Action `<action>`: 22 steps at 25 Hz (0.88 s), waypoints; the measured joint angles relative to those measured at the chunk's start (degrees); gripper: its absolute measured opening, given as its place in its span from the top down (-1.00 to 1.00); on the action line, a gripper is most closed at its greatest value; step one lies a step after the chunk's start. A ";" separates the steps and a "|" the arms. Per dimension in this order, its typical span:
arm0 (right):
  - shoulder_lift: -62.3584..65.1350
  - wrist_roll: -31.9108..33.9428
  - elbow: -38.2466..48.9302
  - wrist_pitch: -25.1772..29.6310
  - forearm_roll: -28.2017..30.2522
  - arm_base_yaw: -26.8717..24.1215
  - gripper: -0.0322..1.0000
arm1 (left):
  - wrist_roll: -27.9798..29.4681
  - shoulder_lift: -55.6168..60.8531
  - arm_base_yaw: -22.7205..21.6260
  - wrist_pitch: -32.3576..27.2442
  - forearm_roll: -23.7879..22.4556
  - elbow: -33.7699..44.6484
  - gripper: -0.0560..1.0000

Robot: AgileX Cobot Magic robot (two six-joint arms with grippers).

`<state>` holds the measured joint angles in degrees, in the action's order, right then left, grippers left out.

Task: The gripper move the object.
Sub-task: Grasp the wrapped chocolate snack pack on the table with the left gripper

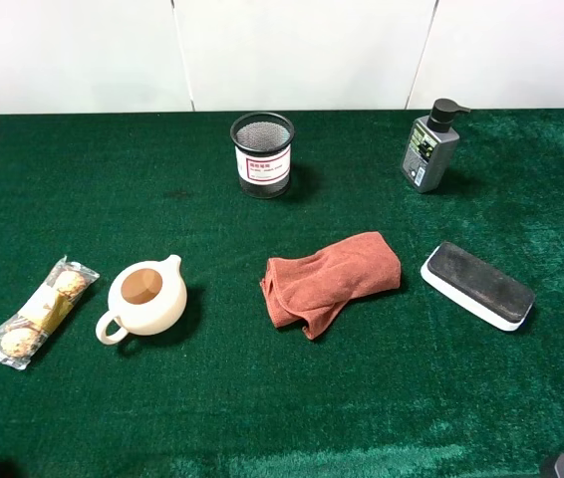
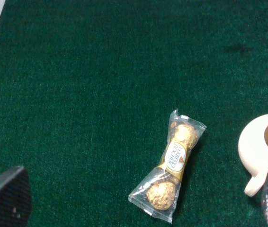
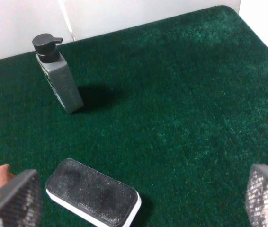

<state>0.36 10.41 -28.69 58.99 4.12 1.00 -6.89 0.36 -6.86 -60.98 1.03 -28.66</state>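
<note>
The object, a clear packet of golden-brown sweets with a yellow label (image 1: 38, 312), lies flat on the green table at the far left, just left of the cream teapot (image 1: 144, 299). It also shows in the left wrist view (image 2: 170, 165), apart from the teapot (image 2: 262, 151). My left gripper (image 2: 142, 196) is open and empty, held above the table with the packet between and ahead of its black fingers (image 2: 8, 196). My right gripper (image 3: 141, 198) is open and empty above the right side. Only dark corners of the arms show in the high view.
A rust-red cloth (image 1: 330, 280) lies mid-table. A black-topped white eraser block (image 1: 477, 285) lies to its right, also in the right wrist view (image 3: 92, 198). A mesh cup (image 1: 262, 154) and a grey pump bottle (image 1: 429, 147) stand at the back.
</note>
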 joint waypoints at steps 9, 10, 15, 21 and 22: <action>0.00 0.00 0.00 0.00 0.00 0.00 -0.33 | 0.00 0.00 0.00 0.00 0.00 0.00 -0.98; 0.00 0.00 0.00 0.00 0.00 0.00 -0.33 | 0.00 0.00 0.00 0.00 0.00 0.00 -0.98; 0.00 0.00 0.00 0.00 0.00 0.00 -0.33 | 0.00 0.00 0.00 0.00 0.00 0.00 -0.98; 0.00 0.00 0.00 0.00 0.00 0.00 -0.33 | 0.00 -7.02 0.00 -1.36 -0.61 -4.37 -0.98; 0.00 0.00 0.00 0.00 0.00 0.00 -0.33 | 0.00 -9.20 0.00 -1.87 -0.69 -5.67 -0.98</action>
<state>0.36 10.41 -28.69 58.99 4.12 1.00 -6.89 -8.83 -6.86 -62.85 0.34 -34.32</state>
